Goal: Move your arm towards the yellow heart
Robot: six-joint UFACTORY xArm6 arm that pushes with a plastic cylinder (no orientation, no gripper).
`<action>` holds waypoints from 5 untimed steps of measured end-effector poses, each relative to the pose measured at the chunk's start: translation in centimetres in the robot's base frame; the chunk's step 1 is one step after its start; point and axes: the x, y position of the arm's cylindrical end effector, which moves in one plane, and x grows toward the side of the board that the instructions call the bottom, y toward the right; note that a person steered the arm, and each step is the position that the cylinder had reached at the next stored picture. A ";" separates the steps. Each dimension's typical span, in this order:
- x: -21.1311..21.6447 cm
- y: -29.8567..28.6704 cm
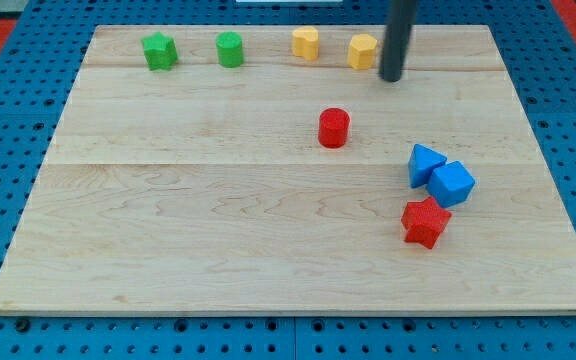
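Note:
Two yellow blocks lie near the view's top edge of the wooden board: one more to the left, with a rounded outline, and one with an angular outline. I cannot tell for certain which of them is the heart. My dark rod comes down from the view's top, and my tip rests just right of and slightly below the right yellow block, very close to it. I cannot tell whether they touch.
A green star and a green cylinder lie at the top left. A red cylinder sits below my tip, a little to the left. A blue triangle, a blue cube and a red star cluster at the right.

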 end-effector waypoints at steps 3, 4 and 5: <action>-8.3 -2.0; -8.3 -2.0; -8.3 -3.9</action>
